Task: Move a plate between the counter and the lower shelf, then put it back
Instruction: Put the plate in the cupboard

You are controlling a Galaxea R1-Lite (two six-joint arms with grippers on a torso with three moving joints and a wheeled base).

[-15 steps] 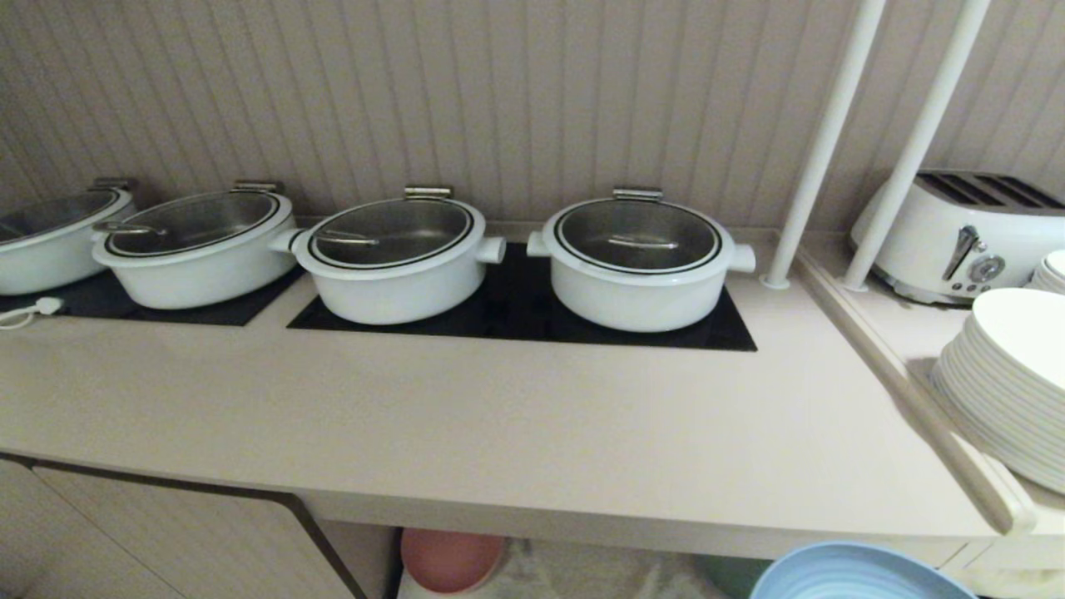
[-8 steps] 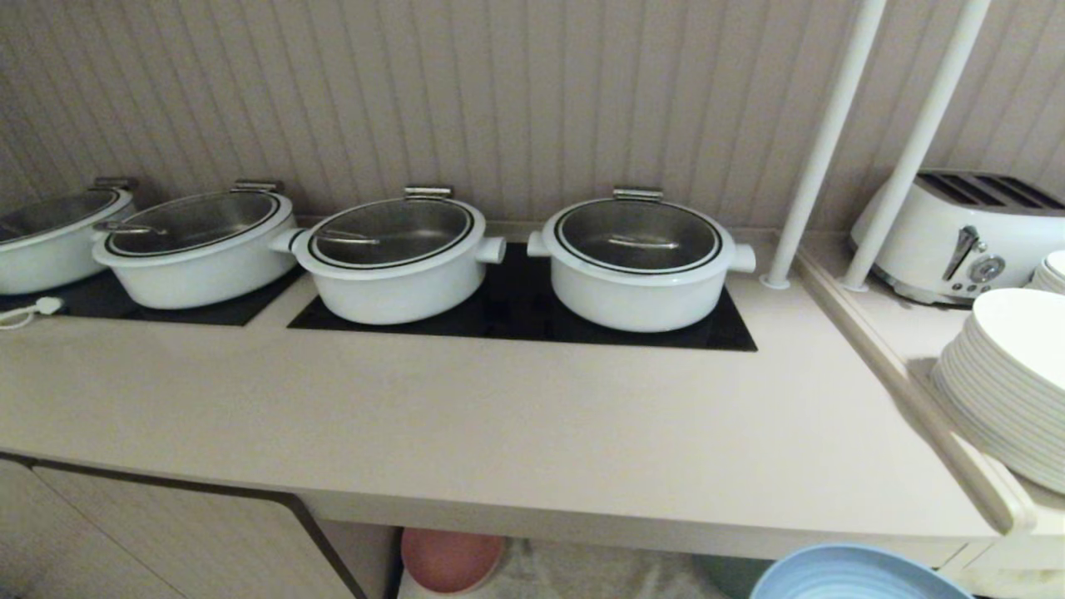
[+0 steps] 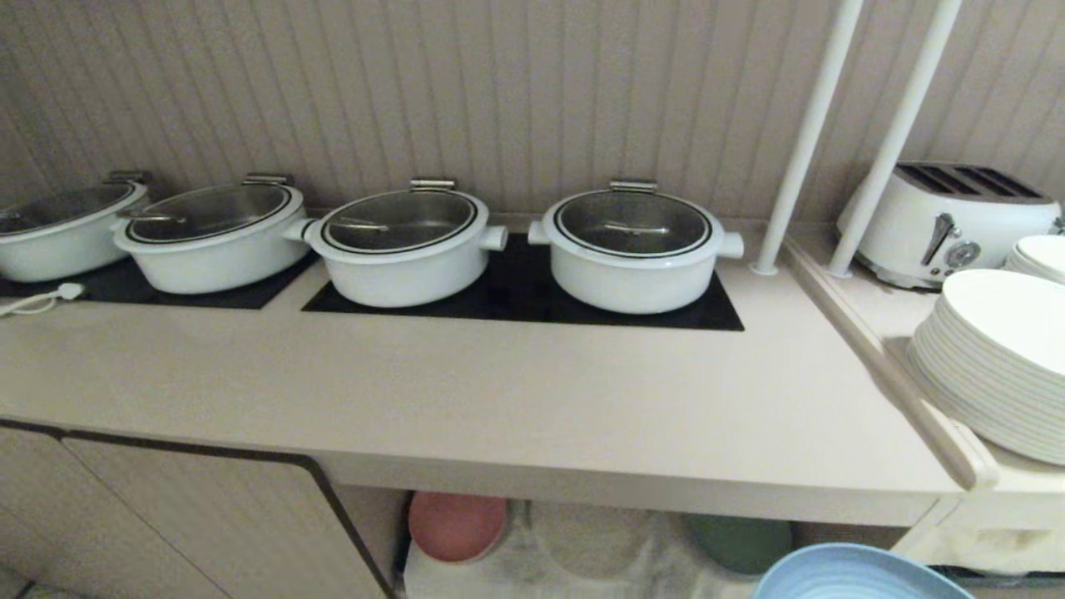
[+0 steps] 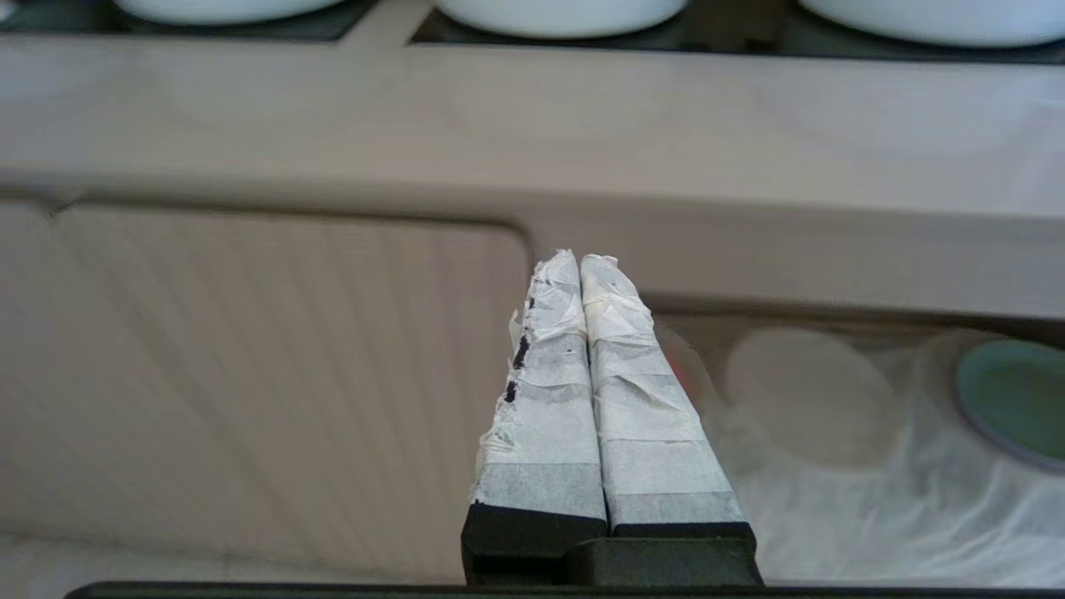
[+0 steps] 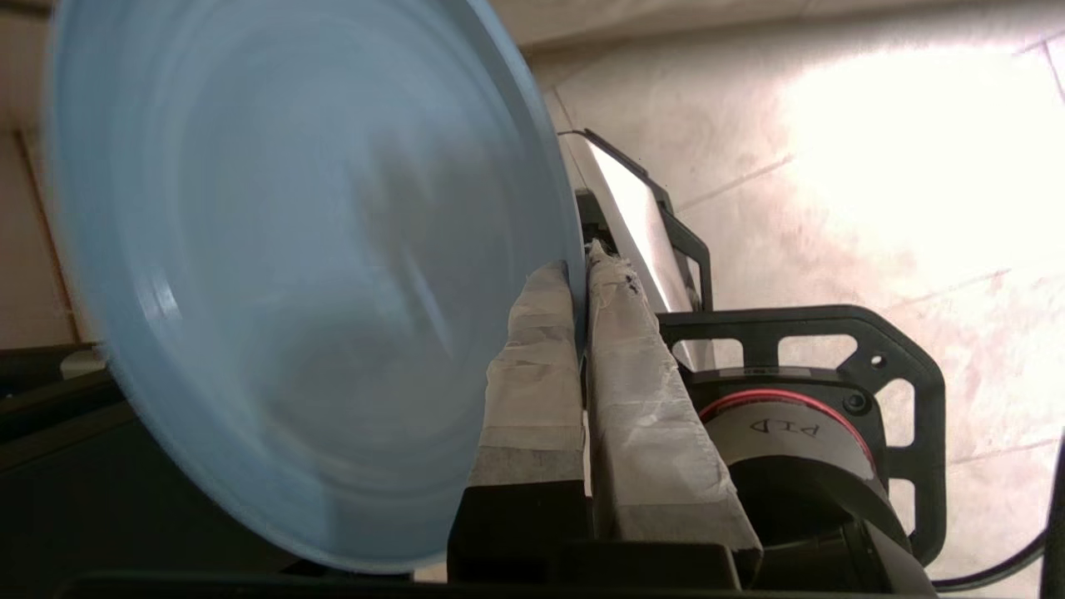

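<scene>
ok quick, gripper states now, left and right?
Left gripper: shut, empty, in front of the lower shelf.
Right gripper: shut on the rim of the plate.

You face a ribbed beige wall (image 3: 499, 91) at the far side. Two white poles (image 3: 811, 133) rise at right. Ribbed cabinet doors (image 3: 191, 516) sit near left; pale tiled floor (image 5: 874, 166) catches bright light.

The plate (image 3: 857, 576) is cut off by the head view's lower edge (only its far rim shows).

Glossy plate (image 5: 274, 274); wrinkled cloth (image 4: 832, 507) (white); smooth counter (image 3: 499, 399).
</scene>
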